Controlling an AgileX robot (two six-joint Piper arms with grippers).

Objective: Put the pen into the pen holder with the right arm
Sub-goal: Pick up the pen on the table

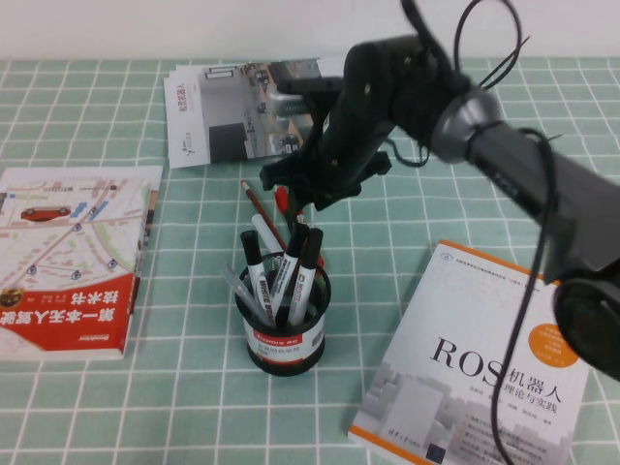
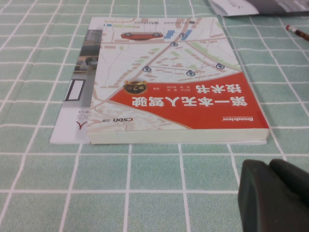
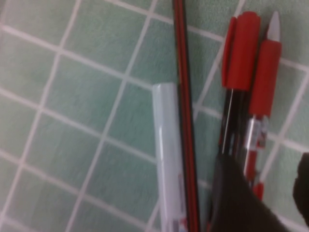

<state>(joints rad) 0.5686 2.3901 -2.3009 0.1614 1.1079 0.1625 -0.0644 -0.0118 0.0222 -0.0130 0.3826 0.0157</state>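
Two red pens lie side by side on the green checked cloth just behind the pen holder (image 1: 284,315). In the right wrist view one has a red cap (image 3: 240,53) and the other a pale tip (image 3: 265,77). My right gripper (image 3: 273,193) is open and low over them. One finger (image 3: 236,198) covers the capped pen's lower part, and the pale-tipped pen runs between the fingers. From above, the right gripper (image 1: 295,201) hides most of the pens; a bit of red (image 1: 282,199) shows. My left gripper (image 2: 275,198) is shut and empty by a red book.
A thin red pencil (image 3: 183,121) and a clear pen (image 3: 166,159) lie beside the red pens. The holder has several black-capped white markers (image 1: 291,262). A red book (image 1: 68,262) lies left, a ROS book (image 1: 484,378) right, and brochures (image 1: 242,111) at the back.
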